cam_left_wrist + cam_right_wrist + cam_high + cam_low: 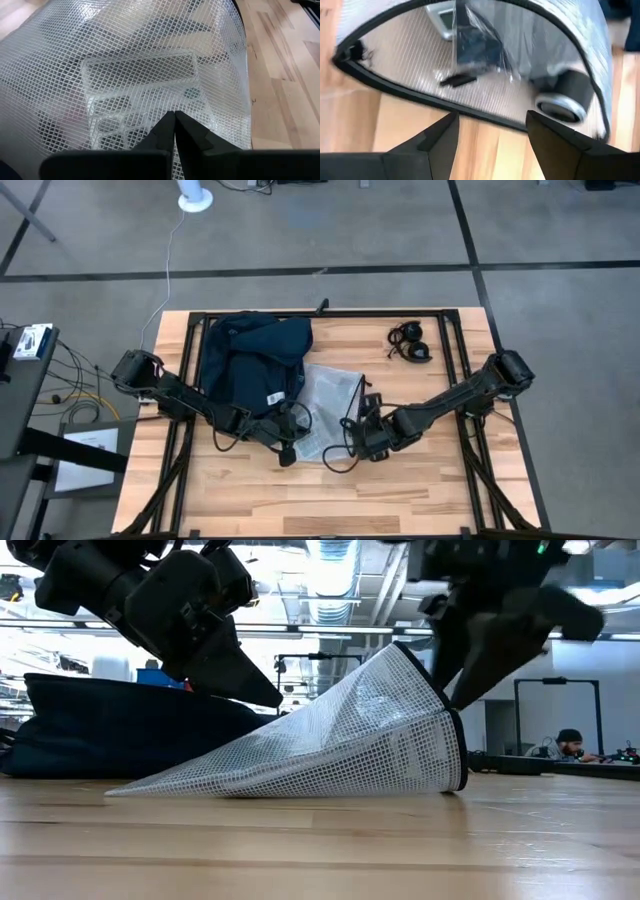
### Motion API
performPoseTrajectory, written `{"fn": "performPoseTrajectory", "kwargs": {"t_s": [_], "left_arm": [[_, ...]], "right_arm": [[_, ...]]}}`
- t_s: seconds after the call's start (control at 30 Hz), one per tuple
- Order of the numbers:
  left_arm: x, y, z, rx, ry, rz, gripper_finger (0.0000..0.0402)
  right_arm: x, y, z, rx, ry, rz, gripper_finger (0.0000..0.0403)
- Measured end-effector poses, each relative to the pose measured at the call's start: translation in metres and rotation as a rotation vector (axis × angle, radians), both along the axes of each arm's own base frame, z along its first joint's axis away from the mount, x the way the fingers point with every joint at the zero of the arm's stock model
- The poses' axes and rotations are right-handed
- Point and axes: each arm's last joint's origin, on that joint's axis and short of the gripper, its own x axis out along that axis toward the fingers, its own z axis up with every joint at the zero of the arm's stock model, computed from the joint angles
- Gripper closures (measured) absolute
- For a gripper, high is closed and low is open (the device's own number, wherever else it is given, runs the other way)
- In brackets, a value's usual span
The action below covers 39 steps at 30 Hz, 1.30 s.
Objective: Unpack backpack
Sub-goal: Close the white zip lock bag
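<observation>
Backpack (248,358) sits on the wooden surface (400,490) toward the far left, dark navy, slumped, small white tag on its near side. In the low view it is the dark mass (120,730) behind the mesh pouch.

Clear mesh pouch (328,405) lies just beside the backpack on its right, touching or overlapping its edge. Low view shows the pouch (340,740) tented up into a cone: one end flat on the surface, the black-trimmed open end raised.

Left claw (290,442) is at the near edge of the pouch, right by the backpack corner. In the left wrist view its fingers (165,132) are pressed together, tips against the mesh (140,75); cannot tell whether any mesh is pinched between them.

Right claw (368,432) is at the pouch's right end, at the open mouth. Right wrist view shows its fingers (442,135) spread wide, nothing between them, facing the black-rimmed mouth (470,112) with small items inside, blurred.

Black headphones (410,342) lie far right on the surface, well apart from both claws.

A person (570,743) is seated in the room behind.
</observation>
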Motion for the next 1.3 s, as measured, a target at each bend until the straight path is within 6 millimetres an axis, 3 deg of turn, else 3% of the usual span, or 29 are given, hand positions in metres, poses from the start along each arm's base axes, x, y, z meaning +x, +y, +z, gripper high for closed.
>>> {"fn": "performPoseTrajectory", "kwargs": {"t_s": [0.27,0.4,0.53,0.67,0.77,0.87,1.0,1.13,1.3], "left_arm": [[0.001,0.001,0.008,-0.037,-0.028,0.018,0.0402],[-0.001,0.005,0.038,-0.038,-0.126,0.011,0.0402],[-0.012,0.017,0.069,-0.012,-0.200,0.009,0.0402],[-0.028,0.035,0.088,0.017,-0.182,0.022,0.0402],[-0.040,0.049,0.088,0.009,-0.077,-0.002,0.0402],[-0.049,0.061,0.086,0.000,0.025,-0.058,0.0402],[-0.052,0.070,0.083,0.018,0.084,-0.151,0.0402],[-0.052,0.078,0.080,0.061,0.110,-0.208,0.0402],[-0.050,0.089,0.077,0.074,0.129,-0.255,0.0402]], "right_arm": [[-0.031,-0.010,0.036,0.117,-0.063,-0.360,0.0233],[-0.047,-0.025,0.051,0.198,-0.156,-0.506,0.0258],[-0.064,-0.058,0.054,0.267,-0.252,-0.741,0.0271],[-0.075,-0.091,0.046,0.350,-0.391,-0.901,0.0275],[-0.076,-0.107,0.032,0.521,-0.457,-0.958,0.0275],[-0.072,-0.117,0.016,0.691,-0.535,-0.994,0.0275],[-0.068,-0.122,-0.002,0.777,-0.622,-1.061,0.0270],[-0.068,-0.132,-0.008,0.798,-0.663,-1.138,0.0233],[-0.069,-0.145,-0.013,0.836,-0.725,-1.220,0.0149]]}}
